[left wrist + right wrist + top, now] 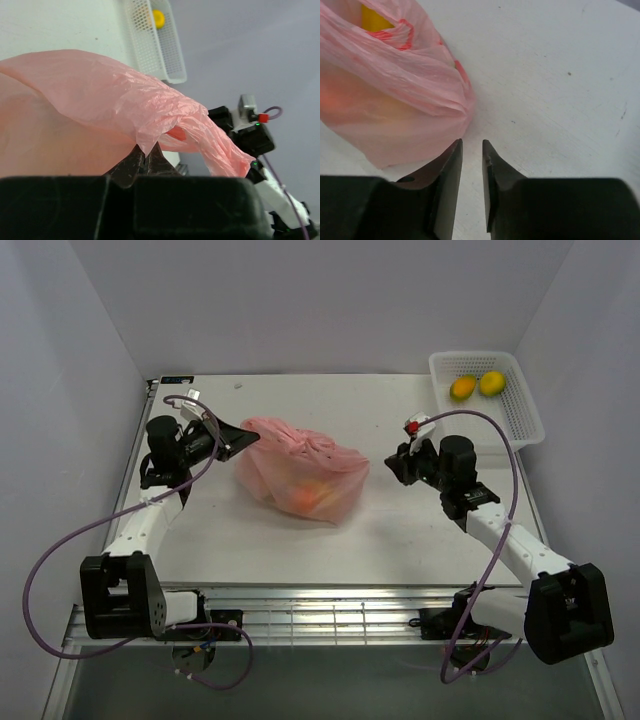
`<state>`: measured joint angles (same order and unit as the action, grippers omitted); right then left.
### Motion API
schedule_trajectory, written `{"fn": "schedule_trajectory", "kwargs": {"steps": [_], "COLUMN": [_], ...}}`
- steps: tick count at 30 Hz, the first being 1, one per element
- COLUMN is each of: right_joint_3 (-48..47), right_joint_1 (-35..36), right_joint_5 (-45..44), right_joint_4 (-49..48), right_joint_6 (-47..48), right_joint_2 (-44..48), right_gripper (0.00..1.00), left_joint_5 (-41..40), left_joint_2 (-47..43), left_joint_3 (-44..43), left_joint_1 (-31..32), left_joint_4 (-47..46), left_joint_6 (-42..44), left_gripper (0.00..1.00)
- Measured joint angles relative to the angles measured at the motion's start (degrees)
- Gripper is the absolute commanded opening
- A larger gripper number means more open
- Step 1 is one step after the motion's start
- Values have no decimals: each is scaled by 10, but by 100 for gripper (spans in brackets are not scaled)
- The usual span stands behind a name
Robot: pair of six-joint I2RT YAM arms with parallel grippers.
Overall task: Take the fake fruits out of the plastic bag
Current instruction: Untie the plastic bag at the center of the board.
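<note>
Left gripper (146, 157): clenched on the plastic bag (300, 472), with a fold of thin pink film pinched between its dark fingers at the bag's upper left corner. From the pinch the film ran out in a crinkled ridge toward the bag's bulk. Right gripper (472, 150): released and grasping nothing. Its jaws stood narrowly parted with bare table (420, 530) showing in the gap, and its tips were just beside the bag's right end; whether they touched the film could not be told. Plastic bag: translucent pink with red printed marks, slumped on the middle of the table between the two grippers. Contents: one orange fruit (305, 497) low in the near side, seen through the film, and one yellow fruit (372, 20), bare in an opening of the bag, near the top in the right wrist view. The number of further fruits inside could not be told. Table: white, lightly scuffed and speckled. Mesh basket (520, 405): white, standing at the far right corner of the table, well apart from the bag. It held two fake fruits side by side, an orange-yellow fruit (462, 388) on the left and a bright yellow fruit (491, 383) on the right, near one another. Arms: white links with black joints and a purple cable looped along each, the left reaching in from the left side and the right from the right side.
</note>
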<state>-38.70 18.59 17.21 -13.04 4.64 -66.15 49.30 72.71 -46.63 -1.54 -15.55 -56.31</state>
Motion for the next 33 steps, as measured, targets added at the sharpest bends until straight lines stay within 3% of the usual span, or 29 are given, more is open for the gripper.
{"fn": "schedule_trajectory", "kwargs": {"steps": [2, 3, 4, 12, 18, 19, 20, 21, 22, 26, 29, 30, 32, 33], "right_joint_3": [-15, -28, -43, -177, -265, -270, -273, -275, -276, -274, -251, -240, -220, -208], "right_joint_1": [17, 31, 48, 210, 254, 258, 260, 262, 265, 268, 267, 267, 266, 266], "right_joint_5": [17, 25, 29, -21, -61, -69, -79, -90, -104, -180, -222, -233, -242, -243], "right_joint_4": [14, 21, 25, 23, 31, 30, 30, 30, 30, 21, 9, 9, 9, 9], "right_joint_6": [6, 9, 13, 87, 133, 137, 137, 138, 141, 119, 107, 103, 96, 93], "right_joint_2": [-2, -7, -11, -90, -192, -205, -212, -220, -227, -231, -202, -185, -152, -133], "right_gripper": [63, 95, 90, 90, 90, 95, 90, 41, 11, 8, 8, 8, 8, 8], "left_joint_5": [-29, -42, -50, -93, -108, -110, -111, -114, -117, -139, -171, -189, -231, -262], "left_joint_2": [0, -1, -2, -27, -28, -28, -29, -30, -31, -42, -48, -48, -47, -47], "left_joint_3": [-22, -31, -37, -42, -42, -42, -42, -42, -42, -42, -49, -57, -76, -89], "left_joint_1": [18, 29, 37, 59, 60, 60, 60, 60, 60, 61, 63, 66, 75, 88], "left_joint_4": [47, 66, 77, 137, 164, 169, 172, 174, 178, 201, 237, 260, 303, 326], "left_joint_6": [33, 48, 57, 106, 117, 119, 120, 122, 123, 130, 149, 159, 174, 187], "left_gripper": [0, 0, 0, 0, 0, 0, 0, 0, 0, 2, 45, 71, 97, 98]}}
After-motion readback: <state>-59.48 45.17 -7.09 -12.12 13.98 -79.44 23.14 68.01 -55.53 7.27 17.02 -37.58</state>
